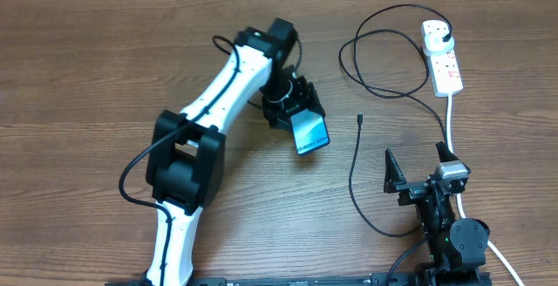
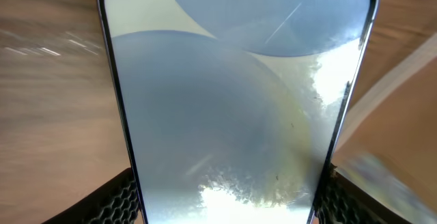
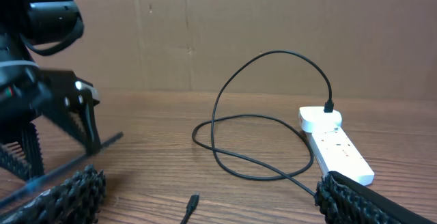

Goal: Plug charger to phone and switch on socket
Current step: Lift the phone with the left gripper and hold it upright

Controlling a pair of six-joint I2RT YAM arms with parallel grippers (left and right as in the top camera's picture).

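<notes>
One phone [image 2: 232, 101] end cut off in wrist view, edges pinched by left gripper [image 1: 301, 113]; right gripper [image 1: 417, 168] wide, empty; charger [image 1: 351, 177] tip tiny.

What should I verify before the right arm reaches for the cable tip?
1. Left gripper clamped on slim blue-screened smartphone: ok.
2. Right gripper open, empty: ok.
3. Connector tip of thin black charger cable lying free on wooden table: ok.
4. Black plug seated in white power strip: ok.
5. Strip switched on or off: cannot tell.
6. Smartphone's charging end clear of the grip: cannot tell.
</notes>
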